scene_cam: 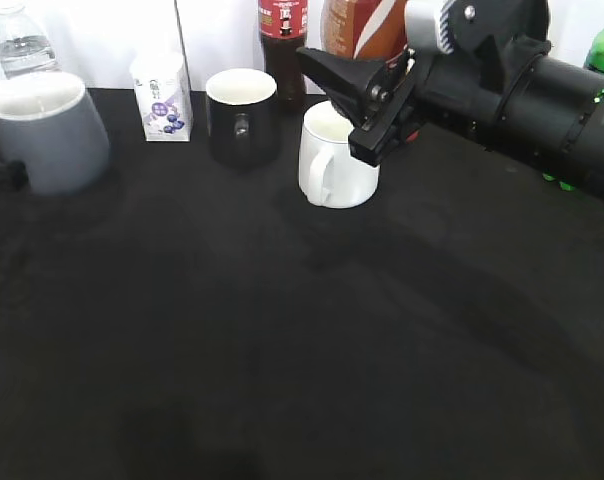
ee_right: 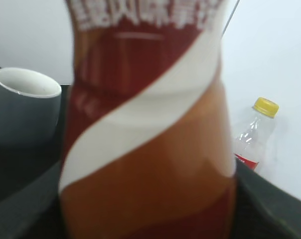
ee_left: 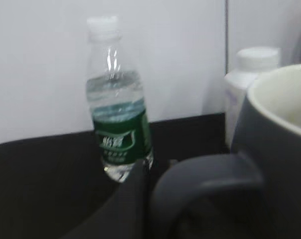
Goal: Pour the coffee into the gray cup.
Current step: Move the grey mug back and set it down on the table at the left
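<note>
Nearest, the bare black table (scene_cam: 282, 360). Beyond it the right gripper (scene_cam: 367, 75) holds the coffee bottle (ee_right: 145, 149) upright at twelve o'clock. The gray cup (scene_cam: 47, 130) is held in the air far off at nine o'clock, its handle (ee_left: 200, 184) inside the left gripper.

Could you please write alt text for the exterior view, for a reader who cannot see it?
The right pincer holds the coffee bottle lifted above a white mug on a black table. The gray cup is held up far left, a black mug between them.
</note>
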`<state>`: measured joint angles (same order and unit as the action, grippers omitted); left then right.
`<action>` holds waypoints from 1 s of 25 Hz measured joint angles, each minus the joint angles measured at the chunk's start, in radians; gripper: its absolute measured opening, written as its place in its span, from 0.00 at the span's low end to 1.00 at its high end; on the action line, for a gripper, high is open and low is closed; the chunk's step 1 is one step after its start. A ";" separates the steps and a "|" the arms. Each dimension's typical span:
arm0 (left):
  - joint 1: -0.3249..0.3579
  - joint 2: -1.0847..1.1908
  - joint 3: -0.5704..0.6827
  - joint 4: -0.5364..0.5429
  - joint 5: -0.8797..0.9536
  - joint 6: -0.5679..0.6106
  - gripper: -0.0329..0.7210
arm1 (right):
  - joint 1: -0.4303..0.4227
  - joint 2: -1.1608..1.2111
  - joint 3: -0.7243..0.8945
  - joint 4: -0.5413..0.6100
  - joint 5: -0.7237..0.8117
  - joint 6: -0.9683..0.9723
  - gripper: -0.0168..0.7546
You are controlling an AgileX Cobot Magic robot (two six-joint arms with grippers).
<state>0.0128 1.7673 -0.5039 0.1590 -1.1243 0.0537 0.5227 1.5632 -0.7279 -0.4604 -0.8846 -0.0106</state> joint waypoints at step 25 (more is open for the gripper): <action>0.007 0.295 -0.285 0.006 0.042 -0.017 0.38 | 0.000 0.000 0.000 0.007 0.000 0.000 0.71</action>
<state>0.0203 2.0619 -0.7894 0.1651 -1.0820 0.0363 0.5227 1.5632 -0.7279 -0.4537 -0.8846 -0.0106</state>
